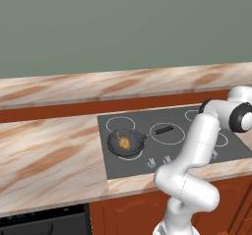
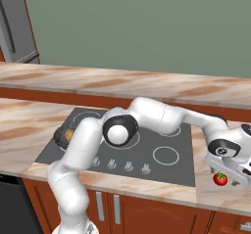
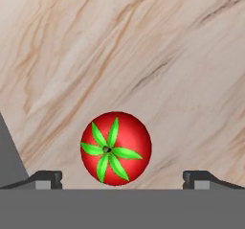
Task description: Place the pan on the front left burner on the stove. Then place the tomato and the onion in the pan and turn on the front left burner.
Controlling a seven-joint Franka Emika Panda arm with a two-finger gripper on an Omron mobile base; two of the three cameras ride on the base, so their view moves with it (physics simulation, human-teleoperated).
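Open gripper point(image 3: 119, 179) over tomato point(image 3: 116, 148) on worktop point(image 3: 143, 55) right of stove point(image 2: 162, 145), onion point(image 1: 124, 142) in pan point(image 1: 129, 145).

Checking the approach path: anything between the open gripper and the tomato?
Nothing. In the hand view the tomato sits on bare marble counter, between the fingertips of the open gripper.

Onion point(image 1: 124, 142) in pan point(image 1: 126, 143); tomato point(image 3: 116, 148) on counter point(image 3: 143, 55)

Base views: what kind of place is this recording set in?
A rendered kitchen, it seems: a dark stove with ring burners and knobs set into a marble-look counter, a pan on it, wooden cabinets below.
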